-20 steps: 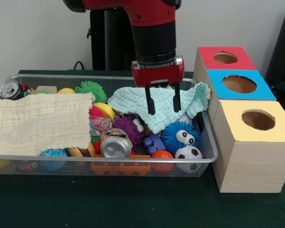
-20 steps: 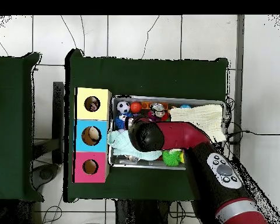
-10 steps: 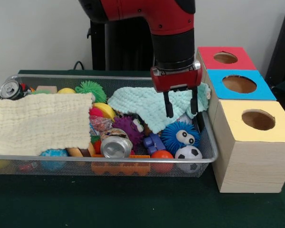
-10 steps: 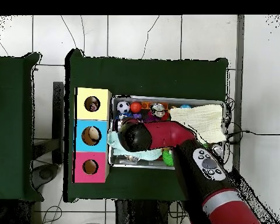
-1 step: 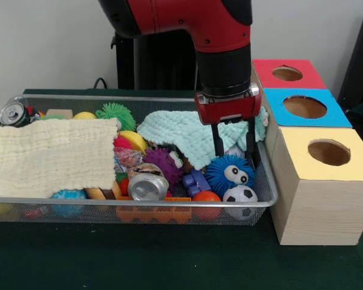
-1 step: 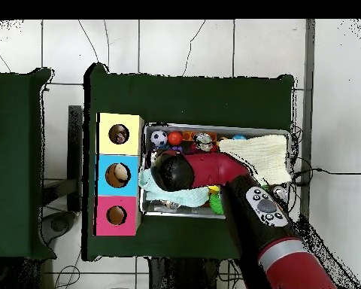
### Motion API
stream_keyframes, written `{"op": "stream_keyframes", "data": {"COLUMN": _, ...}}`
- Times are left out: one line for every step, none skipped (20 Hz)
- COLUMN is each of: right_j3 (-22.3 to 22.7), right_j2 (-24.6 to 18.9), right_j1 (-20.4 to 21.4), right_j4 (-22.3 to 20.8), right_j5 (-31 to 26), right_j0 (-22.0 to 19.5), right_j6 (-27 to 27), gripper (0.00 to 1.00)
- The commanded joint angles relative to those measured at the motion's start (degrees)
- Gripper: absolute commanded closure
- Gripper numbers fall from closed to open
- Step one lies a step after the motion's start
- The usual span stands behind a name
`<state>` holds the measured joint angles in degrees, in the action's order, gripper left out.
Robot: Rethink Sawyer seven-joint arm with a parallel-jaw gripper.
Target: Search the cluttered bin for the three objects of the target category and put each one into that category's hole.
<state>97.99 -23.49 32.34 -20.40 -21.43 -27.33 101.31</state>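
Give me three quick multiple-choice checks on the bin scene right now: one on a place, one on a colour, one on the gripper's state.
1. Where does the gripper hang?
A. over the yellow cloth
B. over the mint cloth's end nearest the boxes
C. over the red box

2. What colour is the top of the box nearest the front-view camera?
A. yellow
B. blue
C. red

3. How is the gripper?
A. shut on a can
B. shut on the cloth
C. open, holding nothing

Answers: 1 B, its fingers come down by the mint cloth and blue spiky ball. 2 A, the yellow box stands nearest. 3 C, fingers apart, nothing between.
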Motion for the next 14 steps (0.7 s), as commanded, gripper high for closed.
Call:
{"op": "stream_keyframes", "data": {"right_j3": -5.5, "right_j2": -3.5, "right_j1": -2.9, "right_j4": -0.6, "right_j5": -7.4, "right_j0": -1.2, "right_j6": -4.4, "gripper": 0.00}}
{"op": "stream_keyframes", "data": {"right_j3": -6.0, "right_j2": -3.7, "right_j1": -3.2, "right_j4": -0.7, "right_j5": -7.9, "right_j0": -1.2, "right_j6": -4.9, "gripper": 0.00}}
{"op": "stream_keyframes", "data": {"right_j3": -6.2, "right_j2": -3.8, "right_j1": -3.3, "right_j4": -0.8, "right_j5": -8.1, "right_j0": -1.3, "right_j6": -5.1, "gripper": 0.00}}
{"op": "stream_keyframes", "data": {"right_j3": -6.5, "right_j2": -4.1, "right_j1": -3.6, "right_j4": -0.9, "right_j5": -9.1, "right_j0": -1.4, "right_j6": -5.9, "gripper": 0.00}}
{"op": "stream_keyframes", "data": {"right_j3": -6.7, "right_j2": -4.2, "right_j1": -3.6, "right_j4": -1.0, "right_j5": -9.5, "right_j0": -1.4, "right_j6": -6.3, "gripper": 0.00}}
{"op": "stream_keyframes", "data": {"right_j3": -7.4, "right_j2": -4.5, "right_j1": -4.1, "right_j4": -0.9, "right_j5": -10.5, "right_j0": -1.5, "right_j6": -7.1, "gripper": 0.00}}
{"op": "stream_keyframes", "data": {"right_j3": -7.8, "right_j2": -4.5, "right_j1": -4.3, "right_j4": -0.7, "right_j5": -11.5, "right_j0": -1.4, "right_j6": -7.2, "gripper": 0.00}}
{"op": "stream_keyframes", "data": {"right_j3": -9.5, "right_j2": -4.8, "right_j1": -5.3, "right_j4": -0.6, "right_j5": -13.1, "right_j0": -1.2, "right_j6": -8.3, "gripper": 0.00}}
{"op": "stream_keyframes", "data": {"right_j3": -10.6, "right_j2": -4.9, "right_j1": -6.0, "right_j4": -0.5, "right_j5": -14.5, "right_j0": -1.1, "right_j6": -8.8, "gripper": 0.00}}
{"op": "stream_keyframes", "data": {"right_j3": -12.0, "right_j2": -5.3, "right_j1": -7.1, "right_j4": 0.1, "right_j5": -16.3, "right_j0": -1.2, "right_j6": -9.4, "gripper": 0.00}}
{"op": "stream_keyframes", "data": {"right_j3": -13.4, "right_j2": -5.7, "right_j1": -8.2, "right_j4": 0.6, "right_j5": -18.1, "right_j0": -1.3, "right_j6": -10.0, "gripper": 0.00}}
{"op": "stream_keyframes", "data": {"right_j3": -14.5, "right_j2": -6.2, "right_j1": -9.3, "right_j4": 1.3, "right_j5": -20.0, "right_j0": -1.4, "right_j6": -10.4, "gripper": 0.00}}
{"op": "stream_keyframes", "data": {"right_j3": -14.8, "right_j2": -6.5, "right_j1": -9.7, "right_j4": 1.4, "right_j5": -20.6, "right_j0": -1.5, "right_j6": -10.3, "gripper": 0.00}}
{"op": "stream_keyframes", "data": {"right_j3": -15.2, "right_j2": -6.7, "right_j1": -9.9, "right_j4": 1.5, "right_j5": -21.3, "right_j0": -1.6, "right_j6": -10.5, "gripper": 0.00}}
